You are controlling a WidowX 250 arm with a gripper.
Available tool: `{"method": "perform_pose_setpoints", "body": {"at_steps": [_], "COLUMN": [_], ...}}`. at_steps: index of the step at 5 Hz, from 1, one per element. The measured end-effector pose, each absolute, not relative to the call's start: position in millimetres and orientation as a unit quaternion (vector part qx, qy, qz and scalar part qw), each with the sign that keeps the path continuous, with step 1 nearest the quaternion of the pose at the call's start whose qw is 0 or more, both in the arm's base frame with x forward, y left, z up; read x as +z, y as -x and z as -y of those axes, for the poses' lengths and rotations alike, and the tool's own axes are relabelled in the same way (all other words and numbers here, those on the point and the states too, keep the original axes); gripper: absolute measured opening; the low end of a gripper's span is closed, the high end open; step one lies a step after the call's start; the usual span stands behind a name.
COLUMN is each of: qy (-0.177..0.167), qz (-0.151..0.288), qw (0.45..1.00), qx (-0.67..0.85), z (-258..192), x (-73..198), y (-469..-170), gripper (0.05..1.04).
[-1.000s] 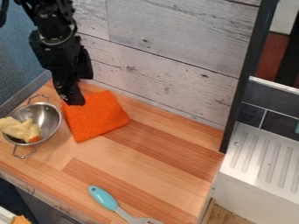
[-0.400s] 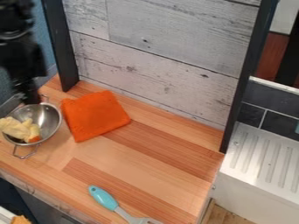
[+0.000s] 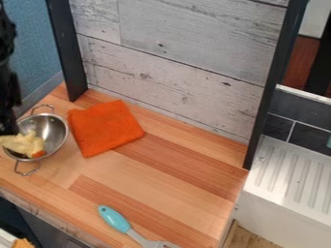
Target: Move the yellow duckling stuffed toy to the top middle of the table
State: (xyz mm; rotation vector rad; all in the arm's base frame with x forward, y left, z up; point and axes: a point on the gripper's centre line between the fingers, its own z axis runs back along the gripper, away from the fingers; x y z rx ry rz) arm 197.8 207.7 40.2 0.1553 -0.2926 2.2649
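While orange cloth (image 3: 107, 127) flanks the bowl (image 3: 53, 128), I can't tell the end effector's state.

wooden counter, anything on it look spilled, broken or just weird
Nothing looks spilled or broken. The oddest sight is the yellow duckling toy lying in a metal bowl, where food might be expected. The orange cloth also lies askew to the plank wall.
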Motion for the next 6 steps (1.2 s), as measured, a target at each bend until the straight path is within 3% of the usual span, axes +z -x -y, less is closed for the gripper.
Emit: {"method": "perform_pose_setpoints", "body": {"at_steps": [2, 4, 6], "qy": [-0.071, -0.066, -0.063], "qz": [0.095, 0.086, 0.100], "qw": [0.391, 0.396, 0.402], "qx": [0.913, 0.912, 0.908], "z": [-224.3, -220.6, -220.0], "x": [6.5, -5.7, -6.9], "y": [-198.7, -210.9, -216.5], "gripper": [0.999, 0.972, 0.378]}}
